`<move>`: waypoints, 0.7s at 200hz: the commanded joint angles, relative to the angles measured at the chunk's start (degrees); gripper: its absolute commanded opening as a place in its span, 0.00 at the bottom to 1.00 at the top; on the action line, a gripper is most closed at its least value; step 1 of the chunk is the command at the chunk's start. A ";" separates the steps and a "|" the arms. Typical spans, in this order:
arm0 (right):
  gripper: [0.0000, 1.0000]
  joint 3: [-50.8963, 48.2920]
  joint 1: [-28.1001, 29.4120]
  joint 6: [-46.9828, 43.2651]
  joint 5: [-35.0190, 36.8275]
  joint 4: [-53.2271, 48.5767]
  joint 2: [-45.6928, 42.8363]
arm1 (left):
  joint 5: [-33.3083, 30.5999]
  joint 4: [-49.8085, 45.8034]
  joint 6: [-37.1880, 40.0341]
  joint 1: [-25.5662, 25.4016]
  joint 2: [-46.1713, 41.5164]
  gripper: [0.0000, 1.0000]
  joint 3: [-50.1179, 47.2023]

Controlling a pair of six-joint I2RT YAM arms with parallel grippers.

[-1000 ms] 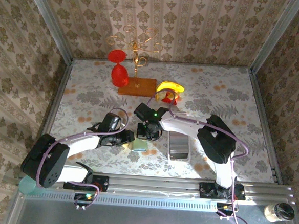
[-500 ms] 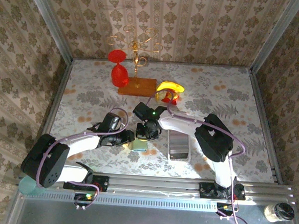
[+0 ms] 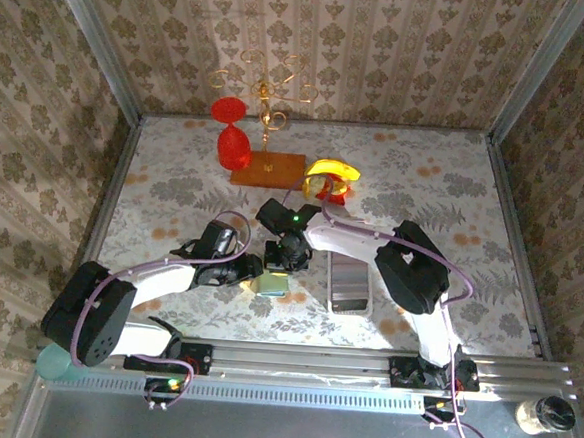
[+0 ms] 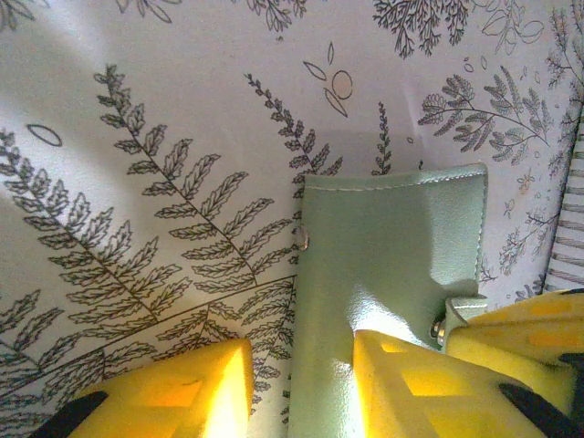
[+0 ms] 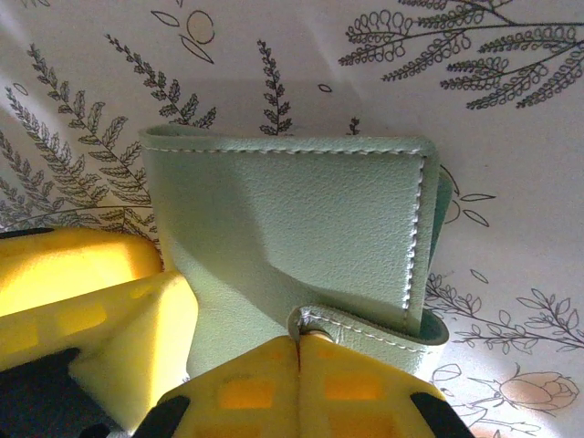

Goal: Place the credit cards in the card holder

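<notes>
The sage-green card holder (image 3: 270,286) lies flat on the fern-print cloth near the table's front, between the two grippers. My left gripper (image 3: 248,273) comes at it from the left. In the left wrist view its jaws (image 4: 301,383) stand apart, one finger (image 4: 401,383) resting on the card holder (image 4: 392,237) and the other on the cloth beside its left edge. My right gripper (image 3: 285,259) is shut on the card holder's pale tab (image 5: 365,324), its fingertips (image 5: 299,342) pressed together over the green cover (image 5: 292,228). The credit cards are out of view.
A long white tray (image 3: 349,283) with a grey inside lies just right of the card holder. At the back stand a wooden base with a gold rack (image 3: 268,167), a red glass (image 3: 234,147) and a yellow banana-shaped piece (image 3: 333,170). A jar (image 3: 544,413) sits off the table's front right.
The right arm's elbow and wrist have drifted slightly left and back. Both grippers and the card holder stay nearly where they were.
</notes>
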 commanded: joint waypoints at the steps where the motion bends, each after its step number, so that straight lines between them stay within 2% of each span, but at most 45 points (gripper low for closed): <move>1: 0.00 -2.47 1.14 -0.86 1.91 -8.03 6.91 | 3.04 2.46 -1.29 -2.53 2.45 0.35 -0.93; 74: 0.00 -8.04 0.68 -0.18 2.20 -6.04 8.14 | 0.31 0.60 -1.59 -2.18 -1.48 0.34 -1.77; 89: 0.00 -8.79 0.85 0.35 2.93 -2.92 5.50 | -1.06 -0.86 -1.08 -2.00 -4.58 0.34 -1.67; 121: 0.00 -8.00 0.50 1.71 4.61 5.45 -2.89 | -8.00 -11.94 1.13 -0.81 -17.40 0.40 0.07; 131: 0.17 -6.61 0.44 1.73 5.29 7.30 -4.68 | -9.97 -15.58 1.32 -0.06 -21.83 0.42 0.52; 140: 0.19 -5.51 0.34 1.57 5.50 9.43 -5.94 | -11.49 -19.33 1.56 0.89 -25.45 0.46 1.02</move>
